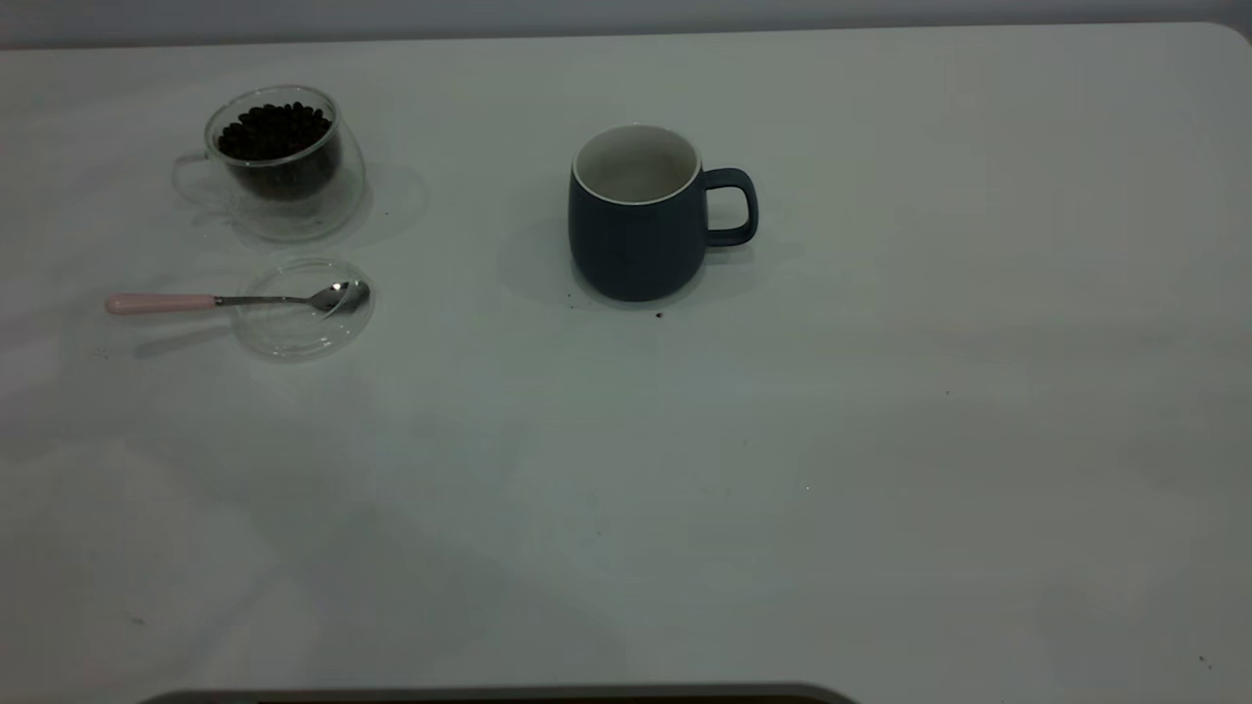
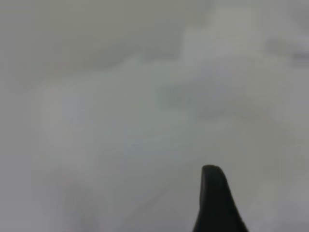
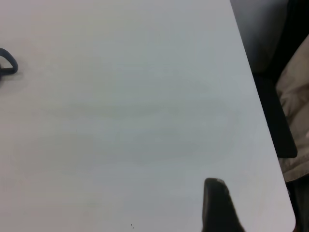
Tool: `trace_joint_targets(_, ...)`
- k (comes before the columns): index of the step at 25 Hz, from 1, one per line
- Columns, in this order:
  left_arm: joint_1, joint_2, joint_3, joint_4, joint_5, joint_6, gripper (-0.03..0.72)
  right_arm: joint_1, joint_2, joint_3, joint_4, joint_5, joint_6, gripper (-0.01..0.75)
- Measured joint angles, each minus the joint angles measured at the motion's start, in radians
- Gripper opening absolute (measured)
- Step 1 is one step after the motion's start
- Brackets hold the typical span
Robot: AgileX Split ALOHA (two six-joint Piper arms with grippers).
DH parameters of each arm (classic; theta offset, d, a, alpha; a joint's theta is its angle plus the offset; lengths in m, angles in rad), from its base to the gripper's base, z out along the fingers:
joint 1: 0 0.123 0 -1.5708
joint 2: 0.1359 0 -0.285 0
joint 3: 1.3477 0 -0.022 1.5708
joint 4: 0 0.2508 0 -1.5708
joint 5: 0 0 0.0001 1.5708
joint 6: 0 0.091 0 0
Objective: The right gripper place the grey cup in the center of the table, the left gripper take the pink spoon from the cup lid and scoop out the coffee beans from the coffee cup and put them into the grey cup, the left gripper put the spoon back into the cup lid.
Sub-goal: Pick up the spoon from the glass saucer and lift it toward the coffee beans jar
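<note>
The grey cup [image 1: 636, 220] stands upright near the middle of the table [image 1: 880, 440], handle to the right, its white interior empty. Its handle [image 3: 7, 63] also shows in the right wrist view. The coffee cup [image 1: 284, 166] with coffee beans [image 1: 274, 132] stands at the far left. In front of it lies the cup lid [image 1: 303, 311]. The pink spoon [image 1: 235, 300] rests with its bowl in the lid and its handle pointing left. My left gripper [image 2: 215, 203] and right gripper [image 3: 217, 208] each show only as a black wedge over bare table. Neither appears in the exterior view.
The right wrist view shows the table's edge and rounded corner [image 3: 285, 203], with dark and beige things beyond it. A few dark specks [image 1: 658, 315] lie by the grey cup's base. A dark curved edge [image 1: 489, 696] runs along the table's near side.
</note>
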Motion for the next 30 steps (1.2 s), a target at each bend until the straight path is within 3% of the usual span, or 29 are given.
trace_joint_targets(4,0.068,0.120,-0.009,-0.220,0.044,0.377,0.517,0.000,0.000,0.000,0.000,0.000,0.000,0.463)
trace_joint_targets(11,0.075,0.267,-0.012,-0.548,0.107,0.788,0.470,0.000,0.000,0.000,0.000,0.000,0.000,0.463)
trace_joint_targets(15,0.075,0.291,-0.016,-0.682,0.096,0.880,0.428,0.000,0.000,0.000,0.000,0.000,0.000,0.463)
trace_joint_targets(22,0.074,0.292,-0.017,-0.690,0.024,0.927,0.424,0.000,0.000,0.000,0.000,0.000,0.000,0.463)
trace_joint_targets(30,0.044,0.333,-0.017,-0.653,0.016,0.848,0.610,0.000,0.000,0.000,0.000,0.000,0.000,0.463)
